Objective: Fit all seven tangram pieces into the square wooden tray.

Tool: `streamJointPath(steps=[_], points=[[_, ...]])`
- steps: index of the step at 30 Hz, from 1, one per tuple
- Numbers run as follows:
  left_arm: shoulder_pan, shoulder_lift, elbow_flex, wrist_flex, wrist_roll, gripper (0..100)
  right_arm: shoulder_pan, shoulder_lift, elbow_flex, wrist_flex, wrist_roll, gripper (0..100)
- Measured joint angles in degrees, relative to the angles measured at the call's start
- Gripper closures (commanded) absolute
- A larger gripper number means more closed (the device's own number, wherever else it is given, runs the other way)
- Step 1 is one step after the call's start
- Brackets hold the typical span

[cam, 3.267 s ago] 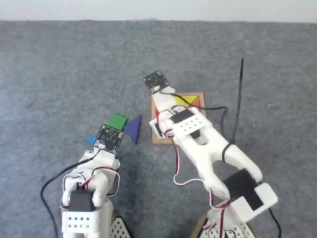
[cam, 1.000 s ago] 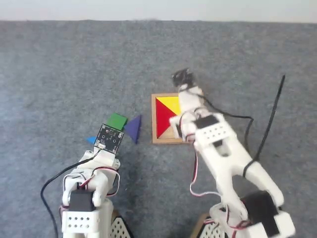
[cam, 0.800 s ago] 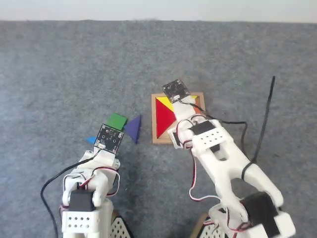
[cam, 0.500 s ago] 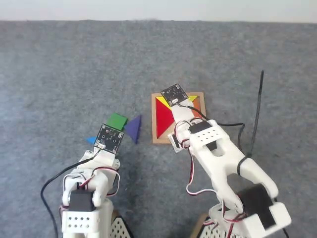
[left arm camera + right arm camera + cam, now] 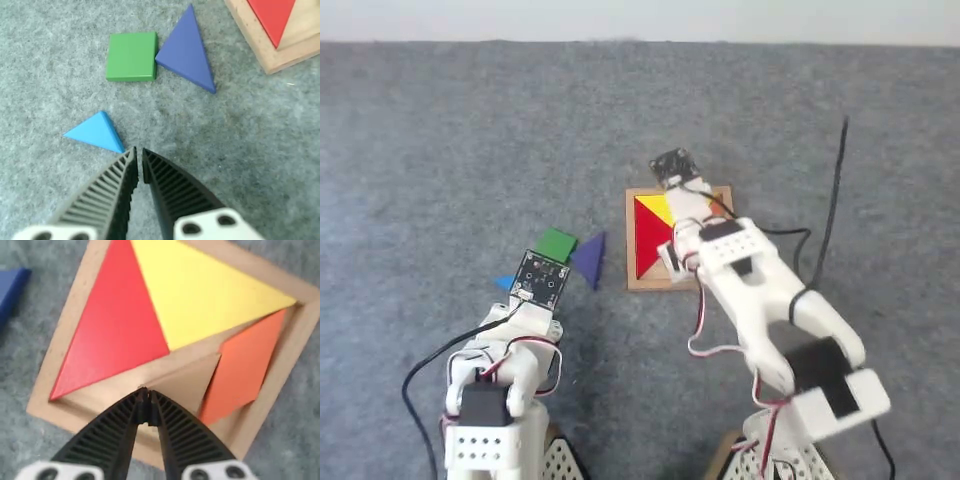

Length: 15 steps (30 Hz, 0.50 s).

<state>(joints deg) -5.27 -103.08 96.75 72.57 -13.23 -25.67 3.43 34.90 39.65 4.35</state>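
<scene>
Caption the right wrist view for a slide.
Shut right gripper over the square wooden tray containing red triangle, yellow triangle and orange parallelogram.

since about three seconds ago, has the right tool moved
Yes. In the high view the right tool has shifted away from the green square, from the tray's left edge toward its middle.

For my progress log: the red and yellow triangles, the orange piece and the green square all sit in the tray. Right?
Not the green square: the left wrist view shows it on the carpet outside the tray. The other three are in.
</scene>
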Motion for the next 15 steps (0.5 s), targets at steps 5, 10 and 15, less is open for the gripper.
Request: streamJointPath(steps=[5, 10, 15], points=[[0.0, 0.0, 0.0, 0.0, 0.0, 98, 0.4, 4.7, -5.9, 0.0, 0.0, 96.9], [0.0, 0.0, 0.0, 0.0, 0.0, 98, 0.8, 5.6, -6.9, -1.0, 0.0, 96.9], [0.0, 0.0, 0.0, 0.0, 0.0, 98, 0.6, 3.6, -7.1, 0.5, 0.0, 96.9]])
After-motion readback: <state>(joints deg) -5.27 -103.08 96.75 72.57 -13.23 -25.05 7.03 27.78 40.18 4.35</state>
